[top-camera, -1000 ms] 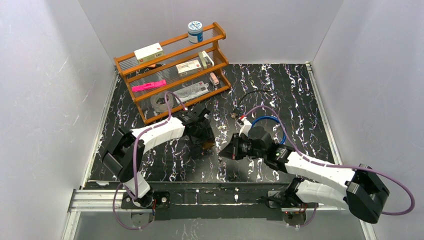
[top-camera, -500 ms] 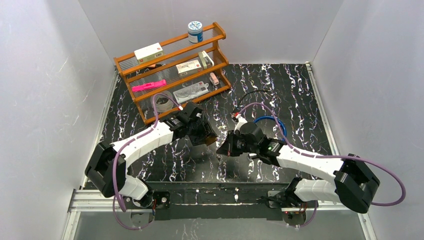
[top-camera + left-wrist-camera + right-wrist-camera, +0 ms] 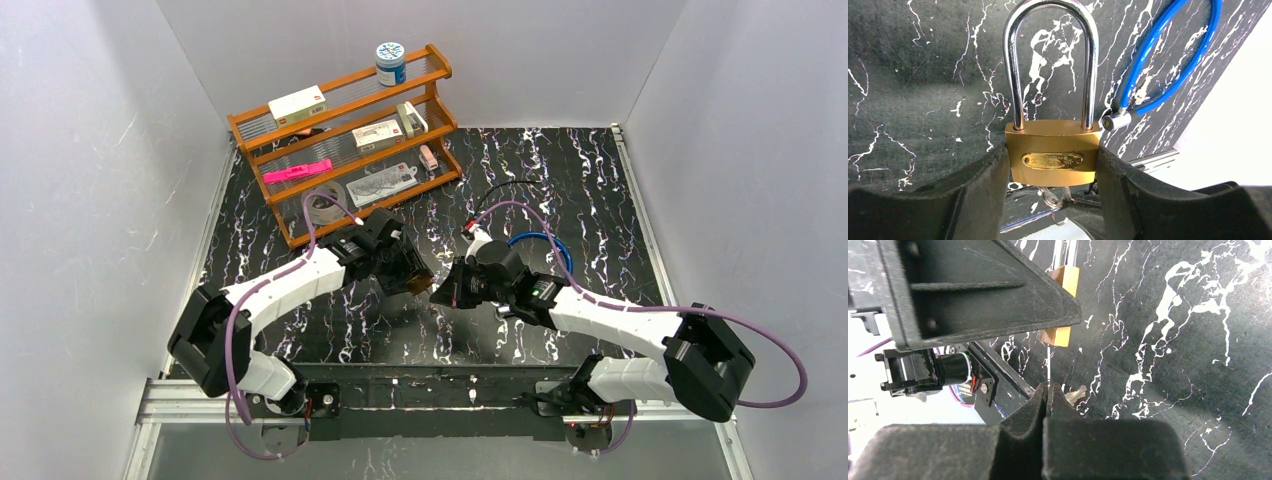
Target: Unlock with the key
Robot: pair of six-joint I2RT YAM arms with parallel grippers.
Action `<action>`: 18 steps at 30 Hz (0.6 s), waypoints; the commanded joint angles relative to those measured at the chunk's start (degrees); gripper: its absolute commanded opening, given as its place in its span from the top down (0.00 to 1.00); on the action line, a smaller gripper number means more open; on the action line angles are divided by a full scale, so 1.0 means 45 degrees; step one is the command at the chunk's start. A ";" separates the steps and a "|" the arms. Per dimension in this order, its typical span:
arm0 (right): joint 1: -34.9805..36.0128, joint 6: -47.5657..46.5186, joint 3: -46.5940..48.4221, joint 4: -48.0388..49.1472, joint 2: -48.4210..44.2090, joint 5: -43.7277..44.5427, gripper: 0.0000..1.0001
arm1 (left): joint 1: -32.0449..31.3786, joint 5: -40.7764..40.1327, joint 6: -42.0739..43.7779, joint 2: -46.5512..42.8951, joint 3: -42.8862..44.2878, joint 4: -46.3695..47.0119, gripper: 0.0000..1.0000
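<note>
Atop rack [image 3: 345, 96], jar [image 3: 390, 63]; between left jaws, padlock [image 3: 1053, 150]

Black, white-veined tabletop [image 3: 600, 200] enclosed by plain white walls [image 3: 90, 150]. Three-tier wooden rack [image 3: 340, 140] at 11 o'clock; aluminium rail [image 3: 190, 398] along the 6 o'clock edge. Illumination even, diffuse.

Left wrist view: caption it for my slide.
Left gripper clamps brass padlock body, shackle upward; blue cable loop lies behind.
</note>
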 commanded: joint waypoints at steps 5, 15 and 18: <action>-0.0010 -0.0196 0.0275 0.0800 0.0005 -0.0062 0.99 | 0.0174 0.0572 -0.0470 -0.0866 -0.0199 0.0952 0.90; -0.0007 -0.0333 0.0499 0.0694 0.0035 0.0371 0.99 | 0.0209 0.0782 -0.0499 -0.0981 -0.0254 0.1130 0.90; -0.0008 -0.0305 0.0518 0.0547 0.0035 0.0446 0.99 | 0.0208 0.0776 -0.0547 -0.1034 -0.0340 0.1189 0.90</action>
